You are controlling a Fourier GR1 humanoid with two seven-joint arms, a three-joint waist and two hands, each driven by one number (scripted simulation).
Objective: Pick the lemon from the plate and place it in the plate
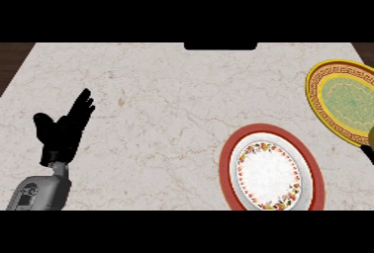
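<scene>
- No text, label, brand, number or sign can be read anywhere.
- The red-rimmed plate (269, 173) carries only a floral band.
- The yellow plate (347, 96) carries only an ornamental border, no lettering.

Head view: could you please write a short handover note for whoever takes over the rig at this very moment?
The left hand is open, fingers up, resting at the left of the counter, holding nothing.
The right hand shows only as a dark sliver at the right edge, below the yellow plate; its state cannot be told.
The red plate lies front right. Part of the lemon shows at the right edge, over the yellow plate's lower right, by the right hand.
Done: possibly the pick, unconfirmed.
Left: set the lemon, by the right hand, in the target plate.
</scene>
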